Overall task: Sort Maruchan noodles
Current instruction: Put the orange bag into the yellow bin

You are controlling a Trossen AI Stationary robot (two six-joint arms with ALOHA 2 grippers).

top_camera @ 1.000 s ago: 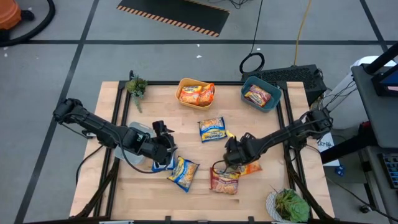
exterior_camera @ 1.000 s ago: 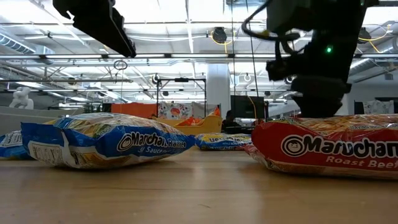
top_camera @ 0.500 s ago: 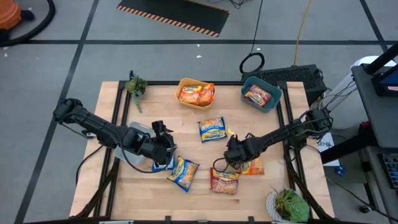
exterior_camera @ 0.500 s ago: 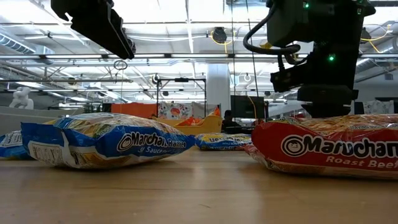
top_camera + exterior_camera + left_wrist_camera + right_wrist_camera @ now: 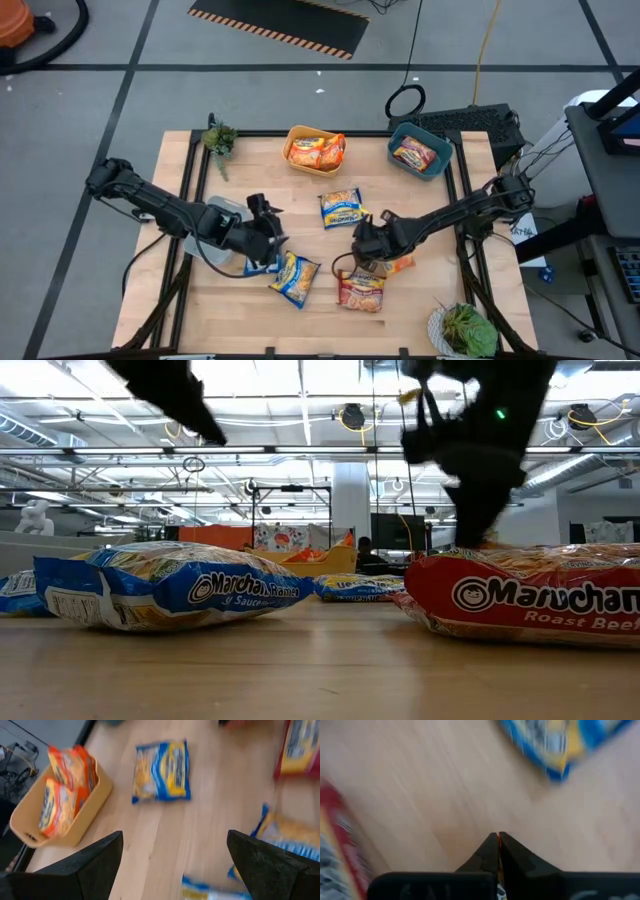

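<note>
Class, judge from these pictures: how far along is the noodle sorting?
Done: orange packets sit in the yellow bin, a red one in the teal bin. In hand: the right gripper, fingers shut on an orange packet. Left: three blue packets and a red packet lie on the table.

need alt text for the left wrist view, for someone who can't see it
The left pincer, open, hangs over a wooden table. Ahead, a blue-and-yellow noodle packet lies flat, beside a yellow bin holding orange packets.
</note>
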